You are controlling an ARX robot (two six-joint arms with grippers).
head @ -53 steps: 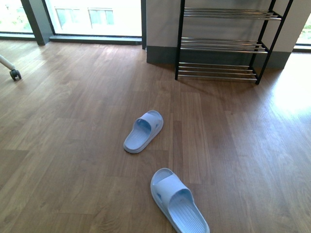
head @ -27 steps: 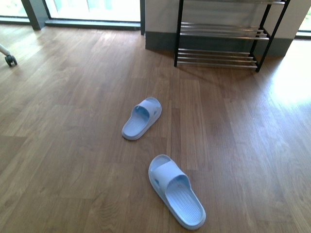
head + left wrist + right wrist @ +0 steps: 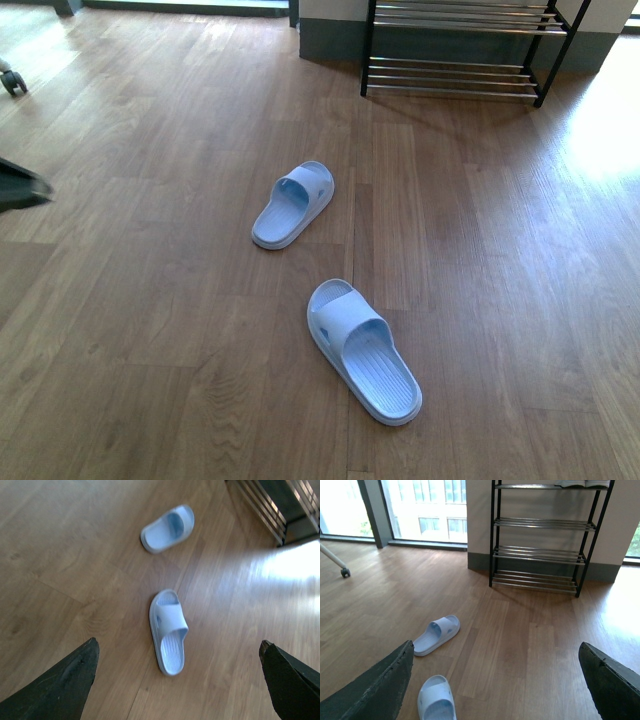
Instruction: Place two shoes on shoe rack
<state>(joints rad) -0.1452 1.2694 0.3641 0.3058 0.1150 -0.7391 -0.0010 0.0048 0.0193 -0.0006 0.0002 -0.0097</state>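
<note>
Lying sole-down on the wooden floor (image 3: pixel 150 330) are 2 pale blue slides, apart from each other and both well short of the shoe rack (image 3: pixel 455 75). The nearer slide (image 3: pixel 363 350) has its heel toward the robot and a little to its right, with its strap at the far end. The farther slide (image 3: pixel 293 205) sits beyond it and slightly left, its toe angled toward the rack. Neither slide touches a gripper or the rack.

1 shoe rack stands against the far wall, black-framed with chrome bars. The right wrist view shows 4 tiers of it; the lower 3 are bare. Something pale rests at one end of the top tier (image 3: pixel 582 484), cut off by the frame edge, and I cannot tell what it is.

The left gripper (image 3: pixel 177 682) hangs above the floor with its 2 dark fingers (image 3: pixel 65 685) spread wide, nothing between them; both slides show in its view beyond the fingertips. The right gripper (image 3: pixel 495 682) is likewise spread wide and empty, its 2 fingers (image 3: pixel 610 680) framing the rack and both slides from higher up.

1 caster wheel (image 3: pixel 12 82) on a white leg shows at the far left.
</note>
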